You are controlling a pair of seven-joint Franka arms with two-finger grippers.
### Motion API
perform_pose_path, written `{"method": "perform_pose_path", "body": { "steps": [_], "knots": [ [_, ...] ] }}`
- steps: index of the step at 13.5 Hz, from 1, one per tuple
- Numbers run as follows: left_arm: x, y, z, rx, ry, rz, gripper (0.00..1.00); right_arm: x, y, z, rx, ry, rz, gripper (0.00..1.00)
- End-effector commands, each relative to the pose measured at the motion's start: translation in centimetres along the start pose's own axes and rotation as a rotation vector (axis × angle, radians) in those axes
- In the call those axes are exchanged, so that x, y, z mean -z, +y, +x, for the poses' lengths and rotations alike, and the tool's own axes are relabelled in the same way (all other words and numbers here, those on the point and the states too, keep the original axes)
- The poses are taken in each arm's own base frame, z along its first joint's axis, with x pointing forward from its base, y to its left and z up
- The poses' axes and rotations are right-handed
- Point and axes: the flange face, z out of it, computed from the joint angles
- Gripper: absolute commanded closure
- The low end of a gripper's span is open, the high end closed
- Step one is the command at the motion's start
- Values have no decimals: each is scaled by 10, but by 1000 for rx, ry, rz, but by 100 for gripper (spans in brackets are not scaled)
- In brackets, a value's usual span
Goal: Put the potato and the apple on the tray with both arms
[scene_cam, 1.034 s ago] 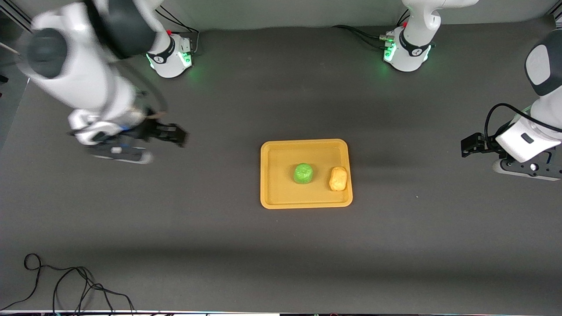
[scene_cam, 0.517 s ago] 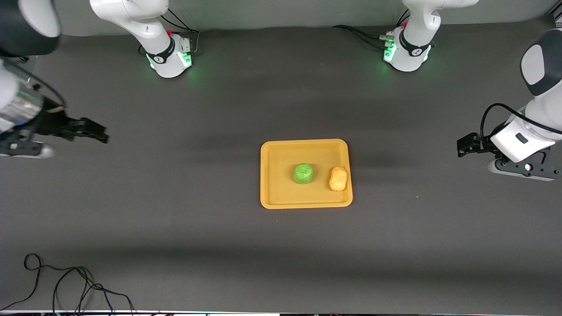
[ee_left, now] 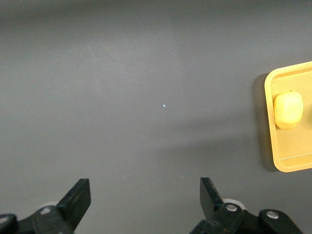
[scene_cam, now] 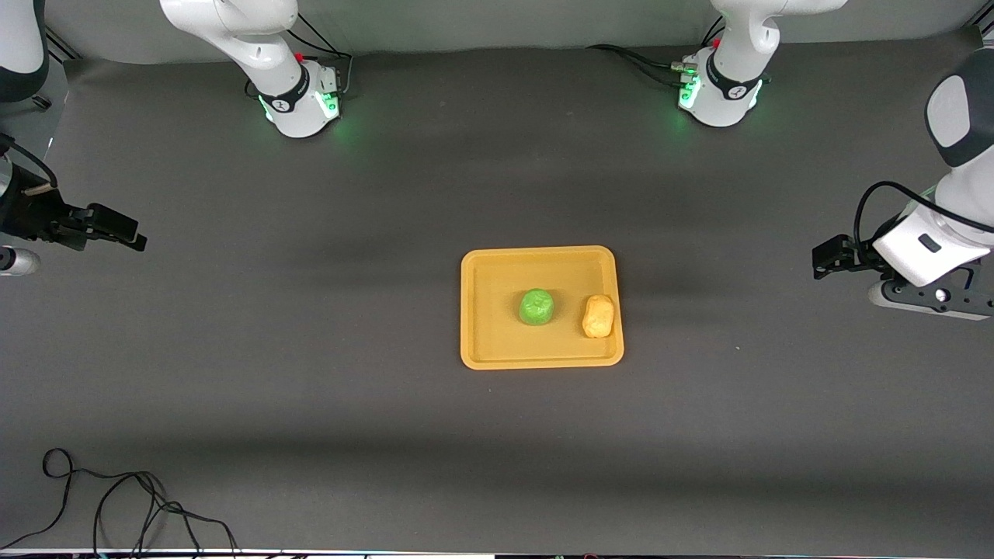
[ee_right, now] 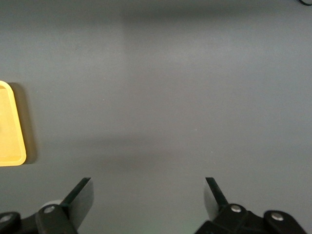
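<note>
Green apple (scene_cam: 536, 307) and potato (scene_cam: 598, 316) lie on the orange tray (scene_cam: 481, 310), well apart from both spread-fingered, empty grippers: left gripper (scene_cam: 825, 257), right gripper (scene_cam: 116, 227).

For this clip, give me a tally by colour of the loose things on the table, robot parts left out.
Green: 1, the apple, lying on the tray.
Yellow-tan: 1, the potato, on the tray against its rim toward the left arm's end.
Orange-yellow: 1, the tray.
Black: 1, the cable at the table's near edge.
Total: 4
</note>
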Motion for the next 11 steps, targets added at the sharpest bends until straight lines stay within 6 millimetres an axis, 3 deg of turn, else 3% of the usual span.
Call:
{"method": "perform_pose_path", "body": {
  "steps": [1,11],
  "knots": [
    [6,-1,0,-1,3,13,0,8,-4,-8,26,0,-20,0],
    [18,5,3,-11,23,14,0,8,-3,-9,63,-11,-69,0]
  ]
}}
